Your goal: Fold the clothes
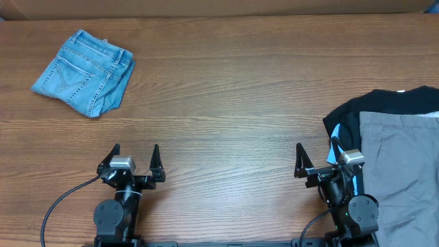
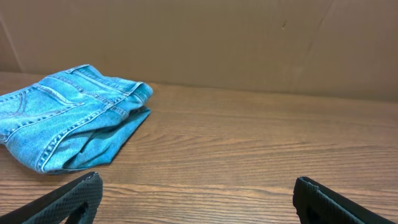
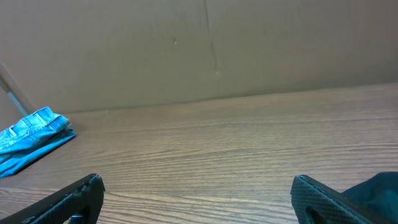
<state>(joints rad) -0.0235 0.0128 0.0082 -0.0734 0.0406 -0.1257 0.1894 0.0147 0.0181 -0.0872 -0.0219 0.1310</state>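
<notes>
A pair of light-blue denim jeans (image 1: 85, 73) lies folded into a compact bundle at the far left of the wooden table. It also shows in the left wrist view (image 2: 68, 121) and small at the left edge of the right wrist view (image 3: 31, 138). My left gripper (image 1: 135, 154) is open and empty near the table's front edge, well short of the jeans. My right gripper (image 1: 317, 154) is open and empty at the front right, next to a pile of other clothes.
A pile of clothes lies at the right edge: a black garment (image 1: 370, 110) with a grey one (image 1: 405, 171) on top; its dark edge shows in the right wrist view (image 3: 379, 186). A cardboard wall (image 2: 249, 43) runs along the table's back.
</notes>
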